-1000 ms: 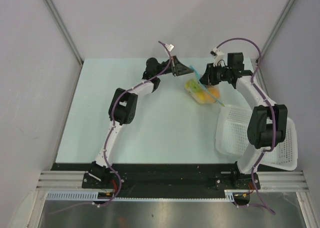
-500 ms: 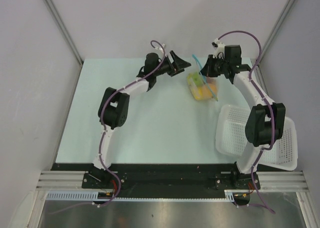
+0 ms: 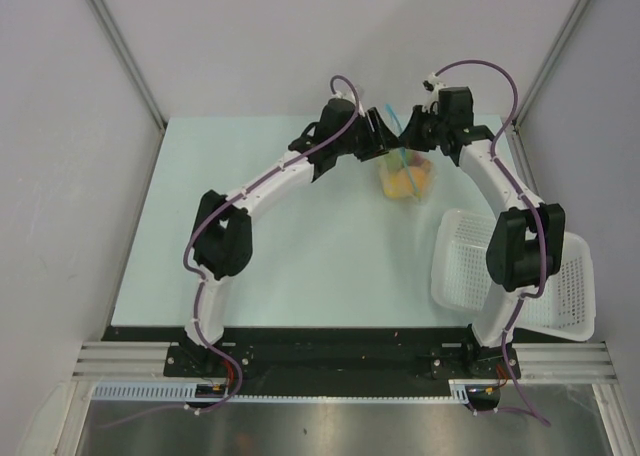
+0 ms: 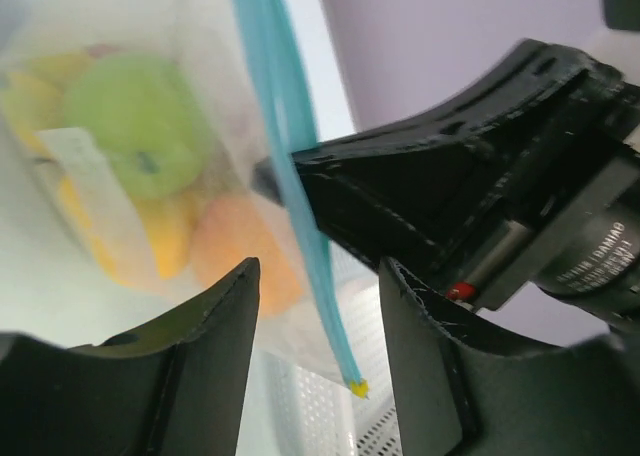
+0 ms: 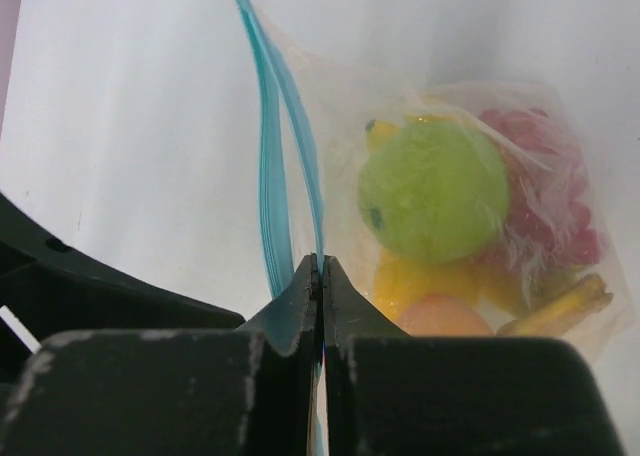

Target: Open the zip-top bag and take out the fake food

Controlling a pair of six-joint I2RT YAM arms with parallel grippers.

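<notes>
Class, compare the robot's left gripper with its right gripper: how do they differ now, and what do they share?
The left gripper is open; the right gripper is shut. The right gripper pinches one lip of the blue zip strip; the left gripper holds nothing, the strip only showing in its gap. Both are black and sit at the mouth of the bag.

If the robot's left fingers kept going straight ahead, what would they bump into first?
Probably the blue zip strip of the zip-top bag, which hangs right between the open fingers of the left gripper. Just behind it sits the right gripper, pinching that strip. Depth is hard to judge.
</notes>
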